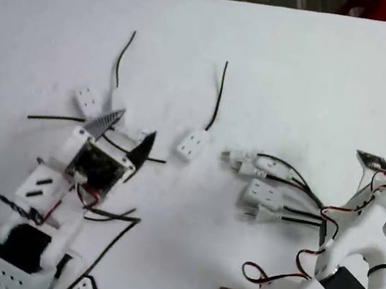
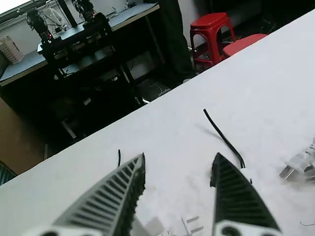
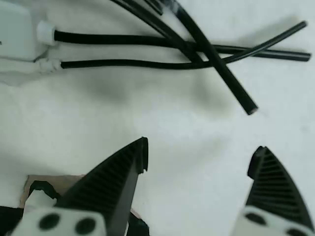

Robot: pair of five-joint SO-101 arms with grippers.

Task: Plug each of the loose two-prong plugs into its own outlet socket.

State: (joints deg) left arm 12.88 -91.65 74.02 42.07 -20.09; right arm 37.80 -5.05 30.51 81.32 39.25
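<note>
Though light and hard-shelled, likely to skid on the smooth desk [image 1: 301, 74]; best pinched across the moulded body, not by the limp cord [image 3: 147, 63]. Lying under the released, wide-spread left claw [image 2: 177, 196]: one plug [image 2: 193, 220]. Another plug [image 1: 238, 159] just beside a socket [image 1: 193, 144], mid-desk. Right claw [image 3: 199, 157] gaping, grasping nothing

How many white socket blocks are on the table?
4 sockets. One lies by the left gripper, one in the middle of the table, two among the black cables near the right arm. The arms may hide more.
</note>
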